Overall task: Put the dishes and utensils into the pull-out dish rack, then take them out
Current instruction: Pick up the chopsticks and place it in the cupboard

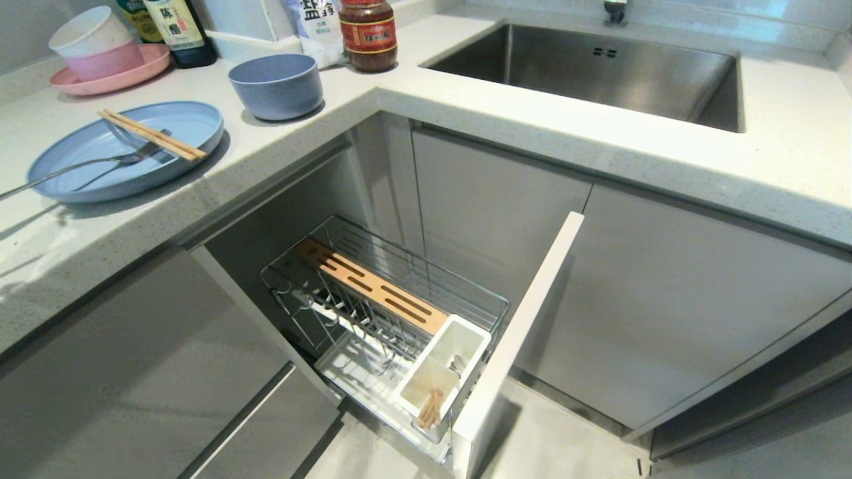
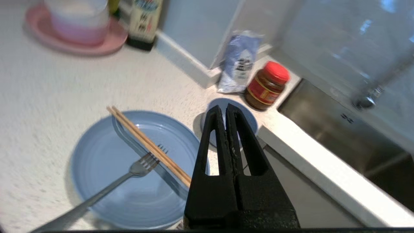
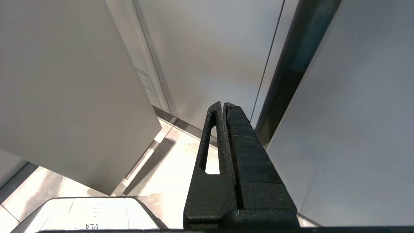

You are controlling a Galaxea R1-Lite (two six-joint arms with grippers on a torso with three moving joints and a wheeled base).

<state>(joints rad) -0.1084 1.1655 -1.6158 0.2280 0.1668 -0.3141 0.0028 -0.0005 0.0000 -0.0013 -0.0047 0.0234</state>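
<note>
On the counter lies the light-blue plate (image 1: 100,166) with wooden chopsticks (image 1: 153,135) and a silver fork (image 1: 100,161) on it. The blue-grey bowl (image 1: 276,85) stands beyond it. The pull-out dish rack (image 1: 373,293) is drawn out below, with more wooden sticks (image 1: 431,407) in its white cup (image 1: 446,369). In the left wrist view my left gripper (image 2: 225,108) is shut and empty, hovering above the counter edge. The bowl (image 2: 249,119) shows past its tips, and the plate (image 2: 106,187), chopsticks (image 2: 148,145) and fork (image 2: 136,168) lie beside it. My right gripper (image 3: 223,104) is shut and empty, low by the cabinet doors.
A pink plate (image 1: 106,80) with stacked bowls, bottles (image 1: 180,30) and a red-lidded jar (image 1: 368,33) stand at the back of the counter. The steel sink (image 1: 599,73) lies to the right. The rack's pale front panel (image 1: 526,332) juts out over the floor.
</note>
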